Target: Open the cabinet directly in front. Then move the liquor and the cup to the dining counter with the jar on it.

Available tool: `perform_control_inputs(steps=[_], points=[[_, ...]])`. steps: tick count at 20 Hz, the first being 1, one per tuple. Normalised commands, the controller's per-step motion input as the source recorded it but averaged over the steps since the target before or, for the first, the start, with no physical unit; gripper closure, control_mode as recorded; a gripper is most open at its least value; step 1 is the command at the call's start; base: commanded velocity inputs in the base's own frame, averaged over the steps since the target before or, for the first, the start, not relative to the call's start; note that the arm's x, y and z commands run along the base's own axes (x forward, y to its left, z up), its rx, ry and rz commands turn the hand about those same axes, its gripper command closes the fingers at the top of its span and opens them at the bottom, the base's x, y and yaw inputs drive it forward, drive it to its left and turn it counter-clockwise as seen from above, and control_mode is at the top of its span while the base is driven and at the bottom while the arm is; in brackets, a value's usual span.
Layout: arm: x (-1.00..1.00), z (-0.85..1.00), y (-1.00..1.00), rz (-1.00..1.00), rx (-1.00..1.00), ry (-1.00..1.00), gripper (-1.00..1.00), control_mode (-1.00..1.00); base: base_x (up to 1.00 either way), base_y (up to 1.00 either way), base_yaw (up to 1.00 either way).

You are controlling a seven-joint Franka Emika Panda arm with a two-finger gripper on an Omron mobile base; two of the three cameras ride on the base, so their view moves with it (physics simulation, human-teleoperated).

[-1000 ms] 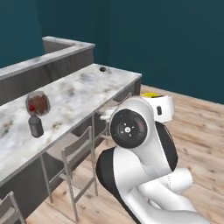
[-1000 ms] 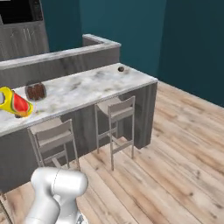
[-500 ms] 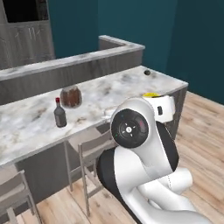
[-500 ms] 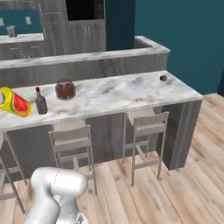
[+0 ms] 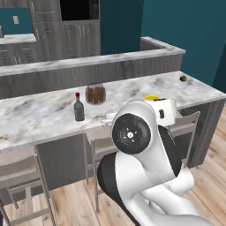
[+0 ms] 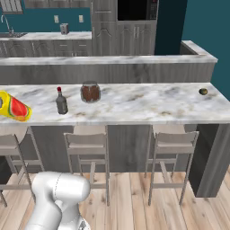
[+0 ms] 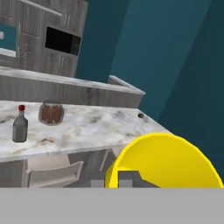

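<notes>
My gripper (image 7: 122, 180) is shut on the yellow cup (image 7: 164, 162), which bulges up from the bottom of the hand view. The cup (image 6: 12, 108) also sits at the left edge of the right base view, and a sliver of the cup (image 5: 152, 97) peeks over my hand in the left base view. On the dining counter (image 6: 143, 103) the liquor (image 6: 61, 101) stands upright just left of the jar (image 6: 90, 91). The liquor (image 7: 19, 124) and jar (image 7: 51, 113) lie ahead and left of the held cup. I cannot pick out the cabinet among the far grey units.
Stools (image 6: 87, 143) are tucked under the counter's near edge. A small dark round object (image 6: 203, 91) rests near the counter's right end. A raised ledge (image 5: 88, 62) runs along the back. Tall grey units with a dark oven niche (image 6: 134, 11) stand behind.
The whole picture has swung as the base moved, so the counter now faces me squarely, with bottle and jar near the middle. The cup stays in my gripper.
</notes>
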Motion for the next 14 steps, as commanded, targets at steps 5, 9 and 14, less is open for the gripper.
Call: perform_control_inputs(steps=[5,9,14], points=[[0.0,0.0,0.0,0.0,0.0,0.0,1.0,1.0,0.11,-1.0,0.33],[0.0,0.0,0.0,0.0,0.0,0.0,1.0,1.0,0.11,-0.92,0.3],[0.0,0.0,0.0,0.0,0.0,0.0,1.0,1.0,0.22,-0.13,0.04]])
